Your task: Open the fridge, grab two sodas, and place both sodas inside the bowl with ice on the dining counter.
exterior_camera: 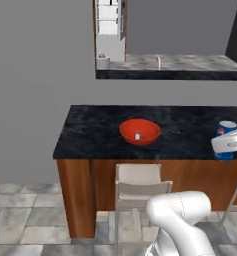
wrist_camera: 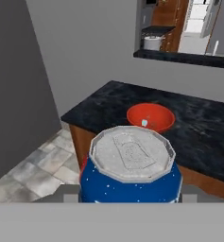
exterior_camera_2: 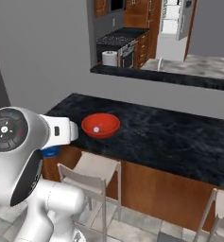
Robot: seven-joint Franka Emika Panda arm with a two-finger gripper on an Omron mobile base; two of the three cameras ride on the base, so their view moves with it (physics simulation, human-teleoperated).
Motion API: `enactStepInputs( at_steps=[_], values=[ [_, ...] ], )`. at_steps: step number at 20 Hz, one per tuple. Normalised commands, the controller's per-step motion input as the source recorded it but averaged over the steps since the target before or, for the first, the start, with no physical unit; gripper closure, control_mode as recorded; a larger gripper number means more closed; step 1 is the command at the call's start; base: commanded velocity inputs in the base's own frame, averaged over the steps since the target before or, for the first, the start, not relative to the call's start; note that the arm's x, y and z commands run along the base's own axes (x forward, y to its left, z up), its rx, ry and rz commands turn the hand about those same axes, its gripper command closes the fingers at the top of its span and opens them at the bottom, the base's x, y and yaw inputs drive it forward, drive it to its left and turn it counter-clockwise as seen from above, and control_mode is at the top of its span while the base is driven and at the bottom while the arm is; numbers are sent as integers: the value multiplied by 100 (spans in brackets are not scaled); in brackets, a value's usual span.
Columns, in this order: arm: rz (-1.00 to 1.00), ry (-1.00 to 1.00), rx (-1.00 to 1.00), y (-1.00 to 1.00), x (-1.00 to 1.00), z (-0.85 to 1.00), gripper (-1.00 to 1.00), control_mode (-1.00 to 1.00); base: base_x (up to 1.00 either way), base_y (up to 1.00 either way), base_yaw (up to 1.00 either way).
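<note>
Tool [wrist_camera: 130, 196] pinching blue soda can [wrist_camera: 130, 182], held off to one side of red bowl [exterior_camera: 140, 131] on black tabletop [exterior_camera: 185, 132].

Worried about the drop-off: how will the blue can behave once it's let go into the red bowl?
The can looks rigid and smooth, so it probably keeps its shape in the gripper. The bowl is shallow and curved, so the can would likely tip and roll to the middle. The ice may let it slide.
</note>
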Motion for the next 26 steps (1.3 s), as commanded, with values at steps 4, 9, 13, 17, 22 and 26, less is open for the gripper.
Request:
enactStepInputs(
  at_steps=[4,9,13,17,22,26],
  values=[
    [0,0,0,0,0,0,100,100,31,57,-39],
    [0,0,0,0,0,0,100,100,33,30,-34],
    [0,0,0,0,0,0,100,100,5,1,-3],
    [0,0,0,0,0,0,100,100,64,12,0],
    [0,0,0,0,0,0,100,100,90,18,0],
    [8,9,0,6,66,0,100,-100,22,2,1]
  ],
)
